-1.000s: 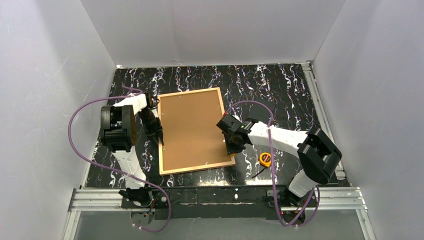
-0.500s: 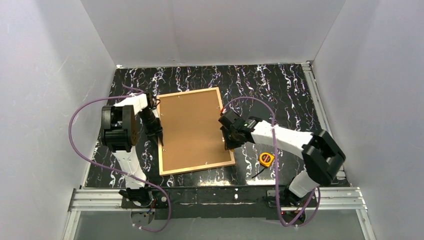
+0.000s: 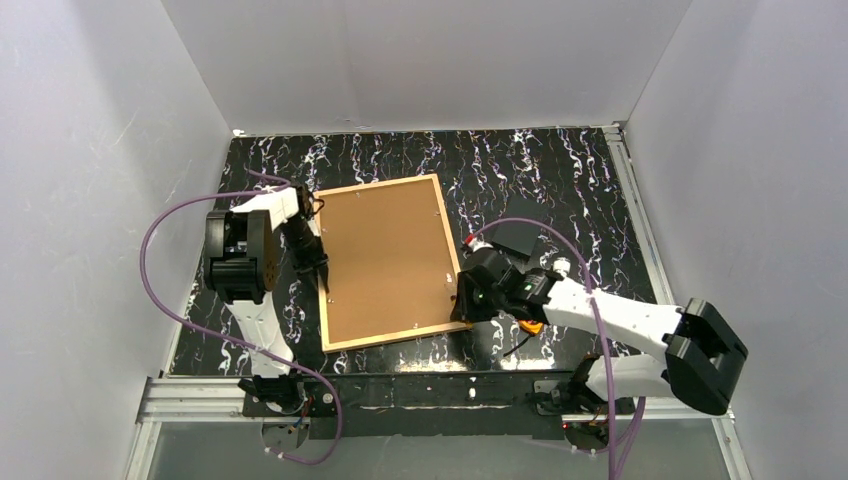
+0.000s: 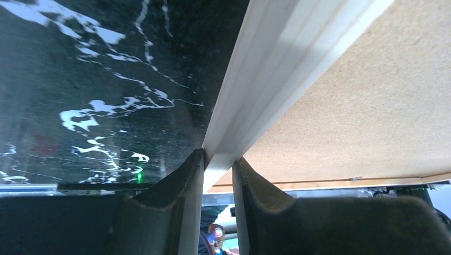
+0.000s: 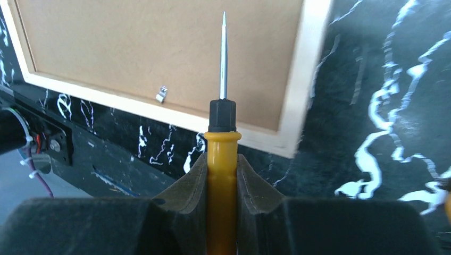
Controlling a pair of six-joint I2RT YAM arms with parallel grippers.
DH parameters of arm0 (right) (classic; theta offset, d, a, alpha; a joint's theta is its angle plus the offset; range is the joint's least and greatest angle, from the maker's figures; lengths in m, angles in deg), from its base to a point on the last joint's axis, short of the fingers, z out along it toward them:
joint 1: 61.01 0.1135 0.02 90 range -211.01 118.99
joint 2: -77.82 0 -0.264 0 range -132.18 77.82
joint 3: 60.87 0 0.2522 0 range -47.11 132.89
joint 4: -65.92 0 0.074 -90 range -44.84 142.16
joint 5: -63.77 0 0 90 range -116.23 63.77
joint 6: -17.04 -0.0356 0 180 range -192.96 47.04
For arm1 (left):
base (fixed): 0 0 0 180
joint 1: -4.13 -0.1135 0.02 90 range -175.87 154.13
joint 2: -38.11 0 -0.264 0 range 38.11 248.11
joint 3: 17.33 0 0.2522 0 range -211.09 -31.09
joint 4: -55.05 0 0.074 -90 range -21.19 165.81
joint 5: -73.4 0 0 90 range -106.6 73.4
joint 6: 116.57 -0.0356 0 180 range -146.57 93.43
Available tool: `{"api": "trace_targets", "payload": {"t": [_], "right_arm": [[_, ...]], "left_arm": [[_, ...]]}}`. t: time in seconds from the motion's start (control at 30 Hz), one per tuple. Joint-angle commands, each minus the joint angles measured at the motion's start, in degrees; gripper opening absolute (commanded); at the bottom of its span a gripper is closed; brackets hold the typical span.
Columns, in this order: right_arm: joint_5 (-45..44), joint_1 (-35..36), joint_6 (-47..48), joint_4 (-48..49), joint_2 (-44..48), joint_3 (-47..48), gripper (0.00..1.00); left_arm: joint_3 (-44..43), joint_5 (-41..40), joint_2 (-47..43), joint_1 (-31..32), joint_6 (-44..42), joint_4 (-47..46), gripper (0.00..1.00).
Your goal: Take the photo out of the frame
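Note:
The frame [image 3: 395, 336] of light wood strips lies face down on the black marbled table. The photo's brown backing board [image 3: 385, 255] fills it, and the printed side is hidden. My left gripper [image 3: 321, 280] is shut on the frame's left strip [image 4: 266, 69], one finger on each side [image 4: 218, 159]. My right gripper [image 3: 462, 305] hovers at the frame's near right corner [image 5: 298, 95]. It is shut [image 5: 222, 159] on a yellow-handled screwdriver [image 5: 222, 138], whose thin metal tip points over the backing. A small metal clip [image 5: 163, 94] sits on the backing just inside the near strip.
A yellow tape measure [image 3: 530, 325] lies under my right forearm. A small black rectangle [image 3: 512, 238] rests on the table to the right of the frame. White walls close in three sides. A metal rail [image 3: 440, 392] runs along the near edge.
My right arm has swung from the frame's right edge toward its near right corner, still holding the screwdriver, and uncovered the black rectangle. The left gripper has stayed on the left strip.

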Motion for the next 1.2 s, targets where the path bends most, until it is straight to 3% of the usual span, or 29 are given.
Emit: {"api": "trace_targets", "payload": {"t": [0.0,0.43,0.63,0.77,1.17], "right_arm": [[0.5,5.5,-4.2,5.2,-2.7,2.5,0.01],[-1.5,18.3,-2.2,-0.4,-23.3,24.5,0.01],[0.4,19.5,-0.3,-1.9,-30.1,31.2,0.01],[4.4,20.1,0.0,-2.0,-35.1,36.0,0.01],[4.2,21.0,-2.7,-11.3,-44.6,46.0,0.01]], "left_arm": [[4.2,5.0,-1.7,1.1,4.9,6.8,0.00],[11.9,5.0,-8.0,5.6,12.0,4.6,0.00],[8.2,6.5,-7.1,2.2,10.5,6.5,0.35],[5.4,8.0,-5.1,0.5,9.6,6.7,0.44],[5.3,8.2,-1.1,0.1,8.8,4.8,0.28]]}}
